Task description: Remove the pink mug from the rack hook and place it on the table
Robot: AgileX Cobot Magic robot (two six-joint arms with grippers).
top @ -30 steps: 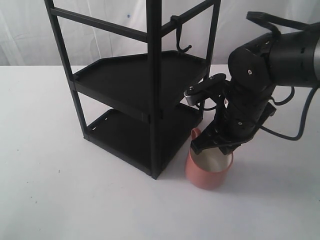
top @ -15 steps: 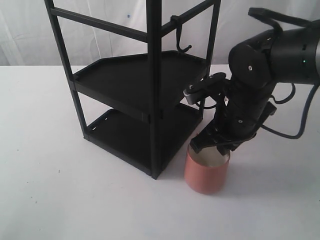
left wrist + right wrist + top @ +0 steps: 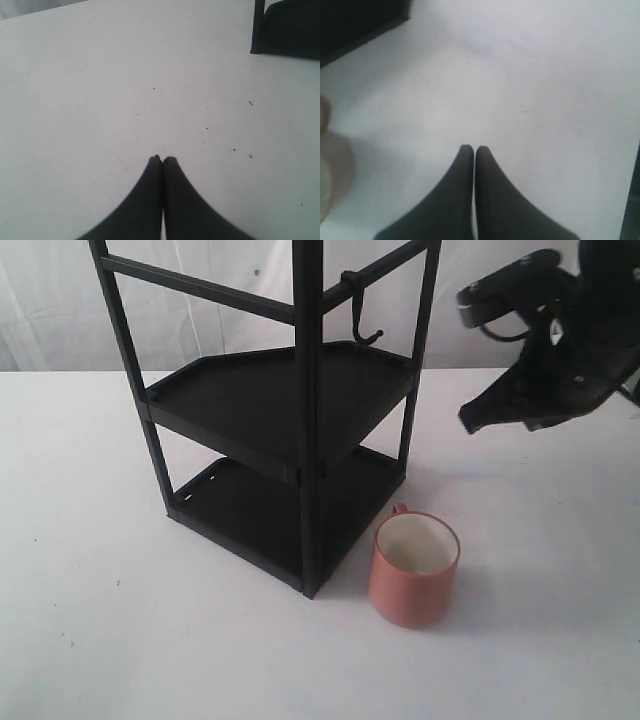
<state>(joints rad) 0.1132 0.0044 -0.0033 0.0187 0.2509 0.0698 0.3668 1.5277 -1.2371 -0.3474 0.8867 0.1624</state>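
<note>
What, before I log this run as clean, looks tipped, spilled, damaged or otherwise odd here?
Nothing stands out. The pink mug stands upright on the table, close beside the rack, with no spill or visible chip. The rack hook is bare, and the right pincer is shut, apart from the mug.

Close beside pink mug (image 3: 414,570) stands rack (image 3: 308,490); elsewhere around it table (image 3: 540,620) open.

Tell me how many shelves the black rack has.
2: the upper shelf below the rack hook, and the lower shelf just above the table. The rack is cut off at the top, so another may be hidden.
</note>
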